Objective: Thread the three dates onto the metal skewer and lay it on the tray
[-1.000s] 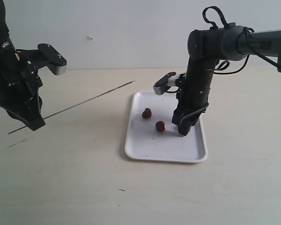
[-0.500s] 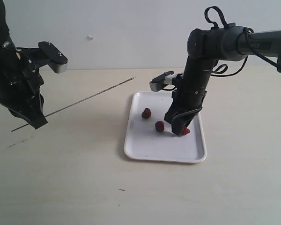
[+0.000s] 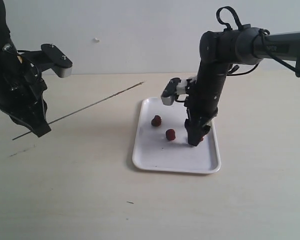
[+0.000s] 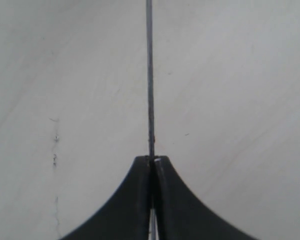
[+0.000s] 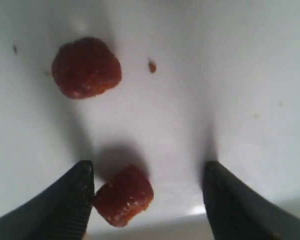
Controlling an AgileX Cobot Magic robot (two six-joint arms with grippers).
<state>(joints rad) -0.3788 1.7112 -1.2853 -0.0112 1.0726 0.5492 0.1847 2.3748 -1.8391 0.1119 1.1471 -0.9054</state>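
since half a second ago the right end effector (image 3: 195, 141) stands upright again over the tray (image 3: 155, 161), jaws wide apart and empty. one date (image 5: 124, 196) lies between them, off-centre, just beside one finger (image 5: 75, 200): centre it, then close gently. the left end effector (image 4: 152, 160) pinches the metal skewer (image 4: 150, 75) tight, above the surface (image 3: 90, 200), well apart from the tray.

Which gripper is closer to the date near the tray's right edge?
Right. The right gripper straddles that date, jaws open; the left gripper is far off the tray, holding the skewer.
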